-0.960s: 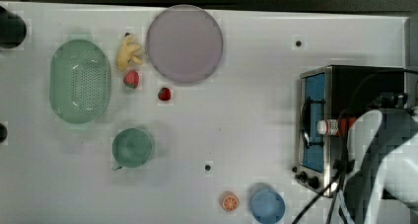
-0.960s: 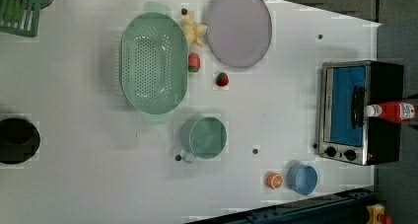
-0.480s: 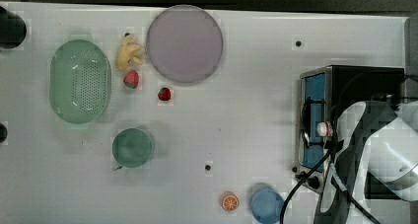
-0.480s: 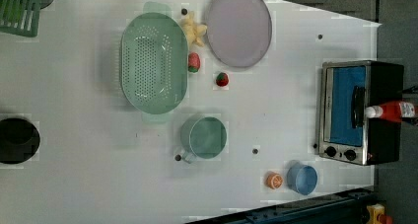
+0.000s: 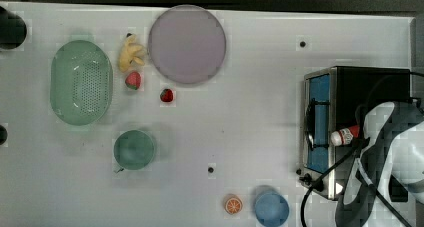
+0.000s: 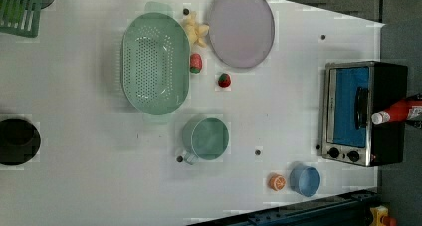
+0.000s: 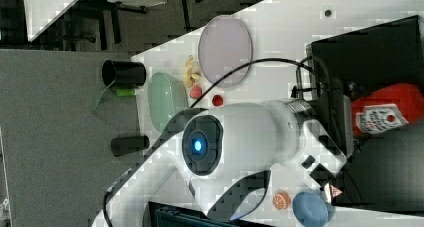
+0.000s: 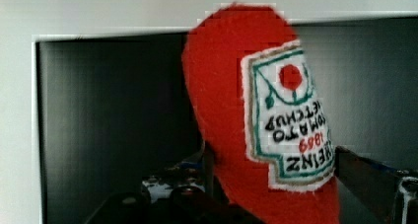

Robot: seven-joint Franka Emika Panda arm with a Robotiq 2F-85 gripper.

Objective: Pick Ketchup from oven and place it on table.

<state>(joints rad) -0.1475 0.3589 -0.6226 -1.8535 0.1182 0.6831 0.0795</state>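
Red plush Ketchup bottle [image 6: 402, 111] lies atop the boxy black oven [image 6: 366, 112]; whether the gripper grasps it, I cannot tell.

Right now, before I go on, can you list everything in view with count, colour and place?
Ketchup: 1, red, white cap, lying on the oven.
Oven: 1, black and silver, the top view's right.
Table: 1, white.
Plate: 1, pale purple, top centre.
Colander: 1, green, left.
Mug: 1, green, below the colander.
Strawberries: 2, red, beside the plate.
Banana: 1, yellow.
Orange half: 1.
Bowl: 1, blue.
Arm: 1, white, over the oven.
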